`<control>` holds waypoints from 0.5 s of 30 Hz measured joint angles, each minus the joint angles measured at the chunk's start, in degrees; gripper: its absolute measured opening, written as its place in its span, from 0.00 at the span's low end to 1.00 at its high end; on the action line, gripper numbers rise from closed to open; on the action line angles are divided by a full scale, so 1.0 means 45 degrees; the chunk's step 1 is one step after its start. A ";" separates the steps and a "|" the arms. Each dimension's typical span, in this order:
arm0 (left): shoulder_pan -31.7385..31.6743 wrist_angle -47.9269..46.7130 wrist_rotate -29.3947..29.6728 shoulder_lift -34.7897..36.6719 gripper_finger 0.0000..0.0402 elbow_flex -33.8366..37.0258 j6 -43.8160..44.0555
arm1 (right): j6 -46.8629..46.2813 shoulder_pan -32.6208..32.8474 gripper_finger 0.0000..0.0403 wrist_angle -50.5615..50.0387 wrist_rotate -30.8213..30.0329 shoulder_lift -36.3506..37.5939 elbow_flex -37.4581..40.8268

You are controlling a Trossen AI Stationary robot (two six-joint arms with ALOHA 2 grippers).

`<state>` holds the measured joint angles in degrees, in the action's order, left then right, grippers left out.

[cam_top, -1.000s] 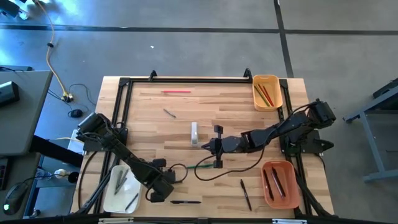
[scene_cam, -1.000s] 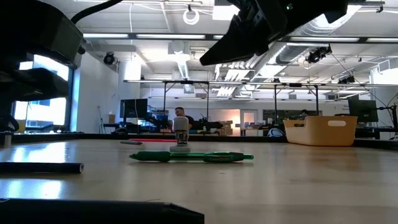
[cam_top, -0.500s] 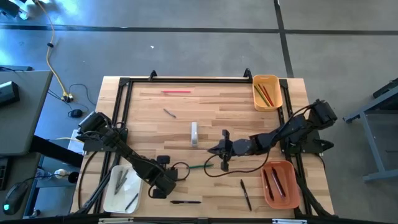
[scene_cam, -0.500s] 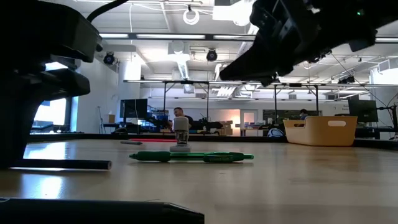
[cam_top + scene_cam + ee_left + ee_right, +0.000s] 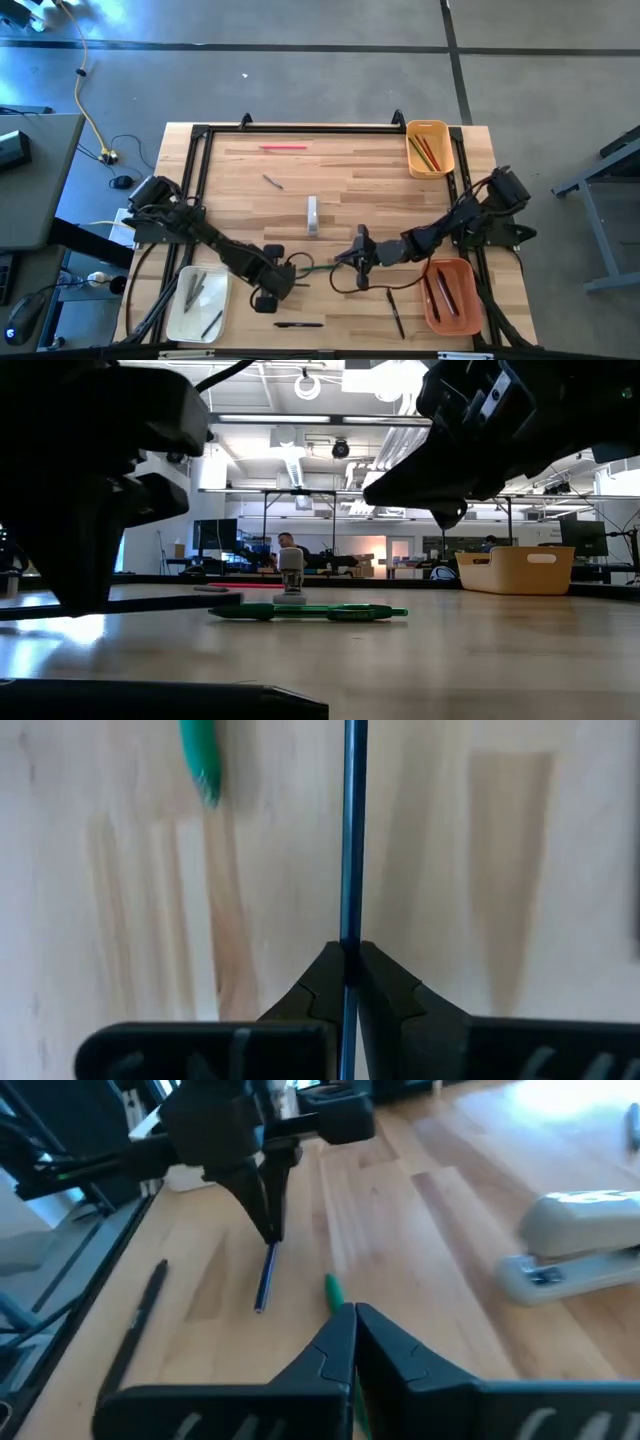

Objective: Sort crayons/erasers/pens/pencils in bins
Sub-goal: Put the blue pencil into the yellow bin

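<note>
My left end effector (image 5: 349,952) clamped on a blue pencil (image 5: 350,830), green pen (image 5: 322,266) at its three o'clock, right end effector (image 5: 353,1317) closed empty over that pen.

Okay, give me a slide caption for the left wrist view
Left hand shut on a thin blue pencil above the wooden table, green pen nearby.
</note>
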<state>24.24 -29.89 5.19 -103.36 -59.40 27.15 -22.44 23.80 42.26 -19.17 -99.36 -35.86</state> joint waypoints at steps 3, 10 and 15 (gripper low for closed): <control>-0.0164 0.0407 -0.0214 0.0017 0.00 -0.0005 -0.0241 | -0.0106 0.0318 0.03 0.0004 0.0002 -0.0457 -0.0443; -0.0381 0.0807 -0.0438 0.0027 0.00 -0.0015 -0.0518 | -0.0456 0.0883 0.26 -0.0024 0.0074 -0.1753 -0.1688; -0.0574 0.1034 -0.0538 0.0041 0.00 -0.0019 -0.0518 | -0.0435 0.0990 0.40 -0.1106 0.0196 -0.2927 -0.2953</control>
<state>21.66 -25.24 2.77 -103.18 -59.48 24.82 -24.40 28.25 37.28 -18.28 -112.53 -49.15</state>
